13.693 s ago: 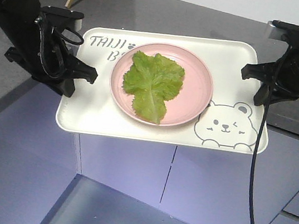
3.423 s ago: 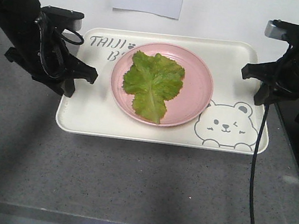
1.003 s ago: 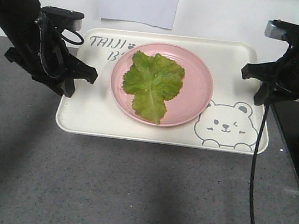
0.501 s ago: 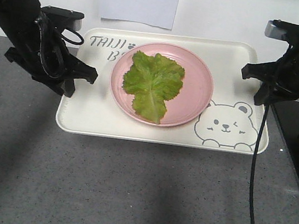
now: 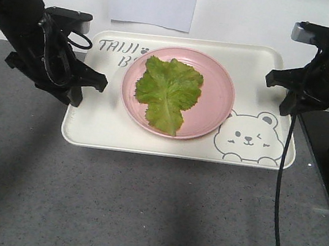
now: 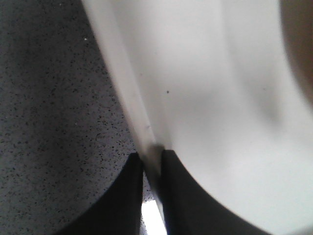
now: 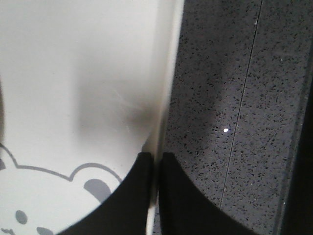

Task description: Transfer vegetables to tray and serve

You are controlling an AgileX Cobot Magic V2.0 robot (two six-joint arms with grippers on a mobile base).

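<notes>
While crinkled, lettuce leaf (image 5: 167, 94) lies flat (pale midrib).

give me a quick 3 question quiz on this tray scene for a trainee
1. True or false: the lettuce leaf lies directly on the tray.
2. What does each claw grip? A) the pink plate B) the tray's rim C) nothing
3. Fill in: the drawing on the tray shows a ____.

Key: 1 false, it lies on the pink plate. 2 B, the left claw and the right claw each pinch a side rim. 3 bear.
</notes>
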